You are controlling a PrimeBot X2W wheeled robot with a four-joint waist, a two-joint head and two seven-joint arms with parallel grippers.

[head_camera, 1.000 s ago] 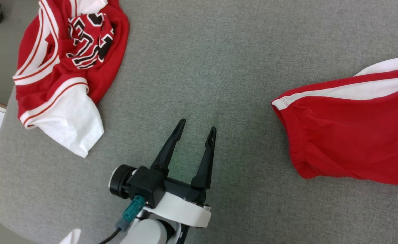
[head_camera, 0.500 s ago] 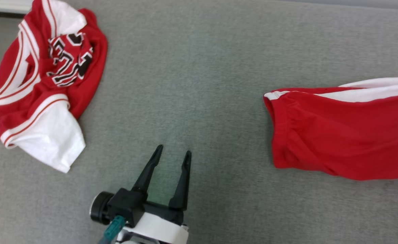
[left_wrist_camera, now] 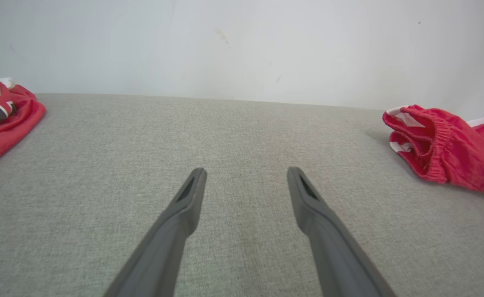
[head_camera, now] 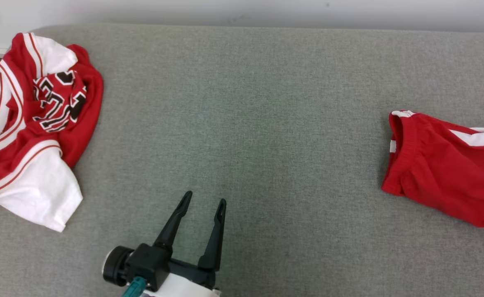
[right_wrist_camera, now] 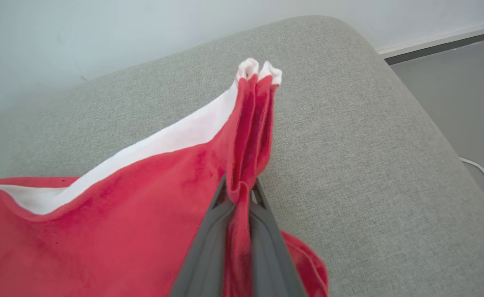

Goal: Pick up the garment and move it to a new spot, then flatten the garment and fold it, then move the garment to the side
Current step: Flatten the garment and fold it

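Note:
The garment (head_camera: 444,173) is a pair of red shorts with white side stripes, lying at the right end of the grey cushion (head_camera: 242,103); its elastic waistband points toward the middle. In the right wrist view my right gripper (right_wrist_camera: 239,187) is shut on a bunched fold of the garment (right_wrist_camera: 122,214), and a peak of red and white cloth stands up past the fingertips. My left gripper (head_camera: 204,198) is open over bare cushion near the front edge, well to the left of the shorts. The left wrist view shows that gripper (left_wrist_camera: 246,173) holding nothing, with the garment (left_wrist_camera: 444,161) at the far right.
A crumpled red and white jersey (head_camera: 36,136) with black lettering lies at the cushion's left end, also seen as a jersey (left_wrist_camera: 3,119) at the left. A pale wall (head_camera: 242,10) runs behind the cushion. Beyond the rounded right end are floor and a white cable (right_wrist_camera: 483,173).
The head camera has tilted up, bringing the wall into sight. My right gripper has shut on the shorts, and they have slid right across the cushion. The left gripper stays open.

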